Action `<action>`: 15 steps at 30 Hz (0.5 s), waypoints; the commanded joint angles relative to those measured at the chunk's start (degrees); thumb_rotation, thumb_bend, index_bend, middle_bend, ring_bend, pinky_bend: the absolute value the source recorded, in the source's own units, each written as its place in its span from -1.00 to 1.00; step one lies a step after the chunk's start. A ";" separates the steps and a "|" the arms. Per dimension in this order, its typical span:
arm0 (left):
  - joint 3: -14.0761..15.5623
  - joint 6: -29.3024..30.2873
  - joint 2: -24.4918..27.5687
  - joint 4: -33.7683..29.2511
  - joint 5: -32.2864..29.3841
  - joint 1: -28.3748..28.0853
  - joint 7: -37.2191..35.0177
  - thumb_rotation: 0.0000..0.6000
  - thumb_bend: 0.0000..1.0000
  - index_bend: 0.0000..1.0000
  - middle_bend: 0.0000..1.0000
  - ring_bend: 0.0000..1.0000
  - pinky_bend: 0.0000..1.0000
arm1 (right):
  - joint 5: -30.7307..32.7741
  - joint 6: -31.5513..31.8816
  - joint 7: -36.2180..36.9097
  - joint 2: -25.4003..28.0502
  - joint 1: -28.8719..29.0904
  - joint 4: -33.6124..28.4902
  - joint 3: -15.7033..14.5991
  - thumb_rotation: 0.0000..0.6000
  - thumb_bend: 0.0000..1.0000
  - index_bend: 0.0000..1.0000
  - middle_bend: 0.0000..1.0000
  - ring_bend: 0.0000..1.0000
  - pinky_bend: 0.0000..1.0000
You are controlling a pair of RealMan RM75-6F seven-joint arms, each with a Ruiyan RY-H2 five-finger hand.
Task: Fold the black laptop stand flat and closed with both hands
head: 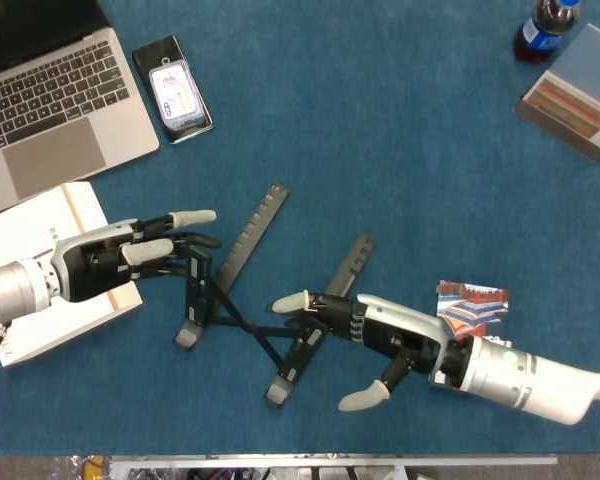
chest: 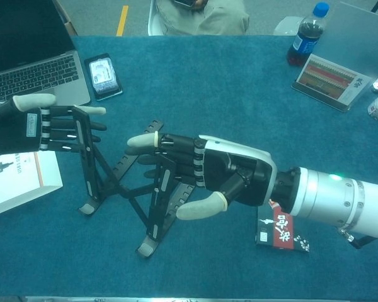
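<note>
The black laptop stand (head: pixel 238 322) (chest: pixel 123 189) stands unfolded on the blue table, its two notched rails splayed apart and joined by crossed struts. My left hand (head: pixel 115 262) (chest: pixel 41 123) is at the upper end of the left rail (head: pixel 242 243), fingers spread and holding nothing; whether the fingertips touch the rail cannot be told. My right hand (head: pixel 385 335) (chest: pixel 223 177) lies against the right rail (head: pixel 320 320) (chest: pixel 159 192), fingers stretched across it and thumb apart below, not clasping it.
A laptop (head: pixel 50 95) (chest: pixel 34 53) and a phone (head: pixel 175 85) (chest: pixel 105 75) sit at the back left, with a white box (head: pixel 35 235) (chest: pixel 16 179) under my left arm. A cola bottle (head: pixel 545 25) and a box (head: pixel 575 95) stand at the back right. A colourful packet (head: pixel 472 305) (chest: pixel 280 229) lies by my right wrist.
</note>
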 commanded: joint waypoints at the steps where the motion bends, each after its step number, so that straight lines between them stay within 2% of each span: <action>1: 0.31 0.42 0.11 0.14 0.10 0.33 -0.02 0.34 -0.51 -0.91 -0.67 -0.73 -0.64 | 0.00 0.05 0.05 0.05 -0.03 0.05 -0.06 1.00 -0.86 -0.73 -0.84 -1.00 -0.90; 15: 1.00 1.14 0.80 -0.07 0.20 0.81 0.60 0.33 -0.51 -0.92 -0.67 -0.73 -0.64 | -0.14 0.06 -0.02 0.26 -0.14 0.22 -0.49 1.00 -0.86 -0.73 -0.84 -1.00 -0.90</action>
